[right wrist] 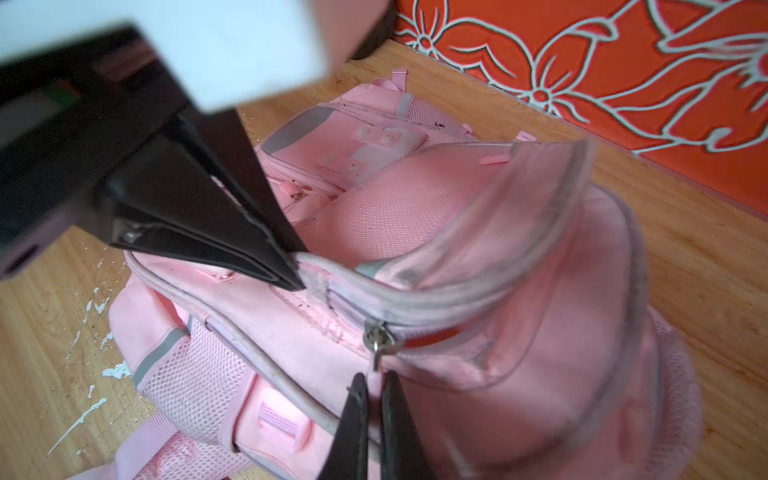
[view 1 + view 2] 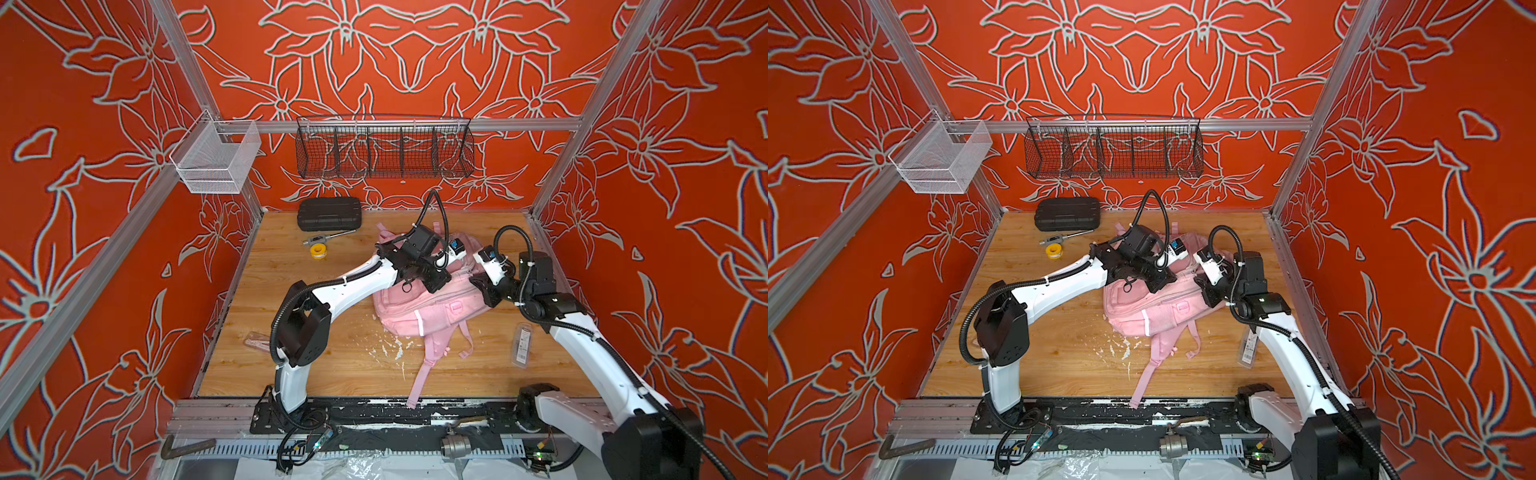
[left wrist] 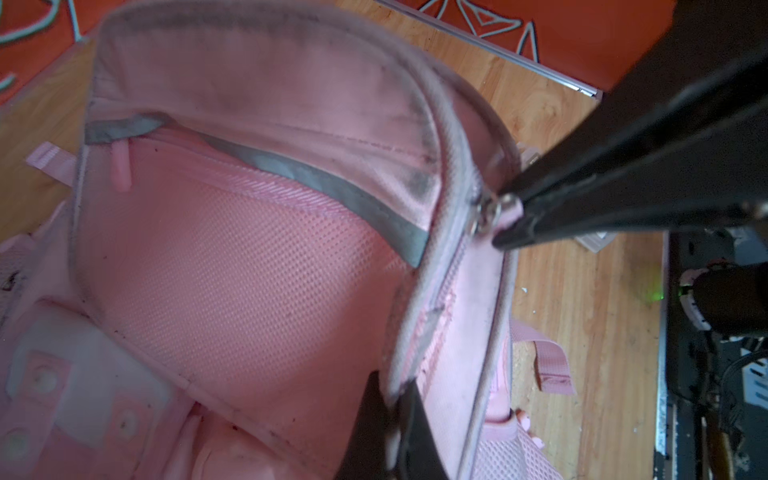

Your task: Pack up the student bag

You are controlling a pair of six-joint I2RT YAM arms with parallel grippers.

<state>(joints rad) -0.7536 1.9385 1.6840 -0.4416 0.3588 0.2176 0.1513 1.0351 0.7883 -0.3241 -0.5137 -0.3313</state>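
The pale-pink student bag (image 2: 419, 307) (image 2: 1142, 307) lies on the wooden floor mid-right in both top views, straps trailing toward the front. Its top compartment gapes open, and the pink mesh shows on the outside of the front panel. My left gripper (image 3: 395, 386) (image 1: 297, 270) is shut on the grey piped rim of the opening. My right gripper (image 1: 374, 380) (image 3: 507, 220) is shut on the pink zipper pull just below the metal slider (image 1: 378, 338). Both wrists hover over the bag's top end (image 2: 457, 266).
A black ribbed case (image 2: 329, 214) sits at the back left, with a metal tool (image 2: 328, 237) and a yellow tape roll (image 2: 318, 250) before it. A clear packet (image 2: 522, 345) lies right, a pinkish packet (image 2: 257, 341) left. Wire baskets (image 2: 384, 149) hang on the back rail.
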